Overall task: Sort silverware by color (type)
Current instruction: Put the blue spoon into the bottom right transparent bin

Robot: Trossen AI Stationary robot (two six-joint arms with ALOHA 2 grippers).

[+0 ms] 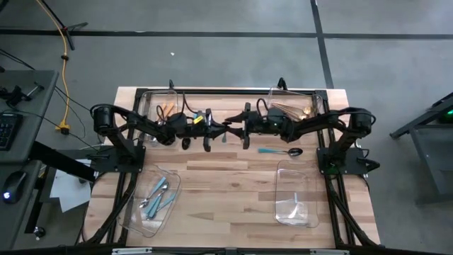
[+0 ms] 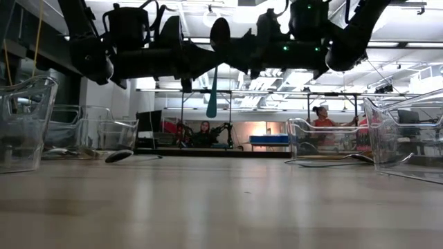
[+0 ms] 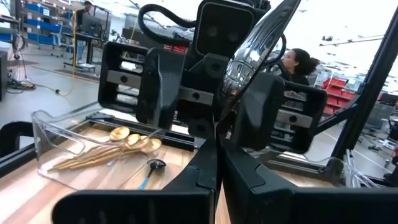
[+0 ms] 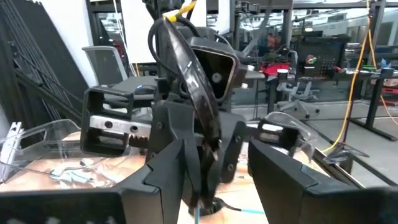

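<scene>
Scene: a wooden table seen from above, with both dark arms reaching in from the sides and meeting nose to nose at the upper middle of the frame.
Left gripper: at the upper middle of the high view, pointing toward the picture's right; its fingers are pressed together on the bowl end of a teal-handled spoon.
Held spoon: in the low view it hangs straight down between the two arms at the top centre of the frame, dark bowl up, teal handle down, well clear of the tabletop.
Right gripper: facing the left one, just beside it; its fingers stand apart, one on each side of the spoon's hanging handle, which shows at the bottom of the right wrist view; whether they touch the handle cannot be told.
Loose spoon: black bowl and teal handle, lying flat on the bare wood right of centre in the high view, just below the right arm.
Gold pieces: a bundle of all-gold spoons inside a clear bin at the upper right of the table.
Orange-handled pieces: in a clear bin at the upper left of the table, partly hidden by the left arm.
Light-blue-handled pieces: in a tilted clear bin at the lower left.
Lower right bin: clear; what it holds cannot be made out.
Background: two people seated far behind the table in the low view.
</scene>
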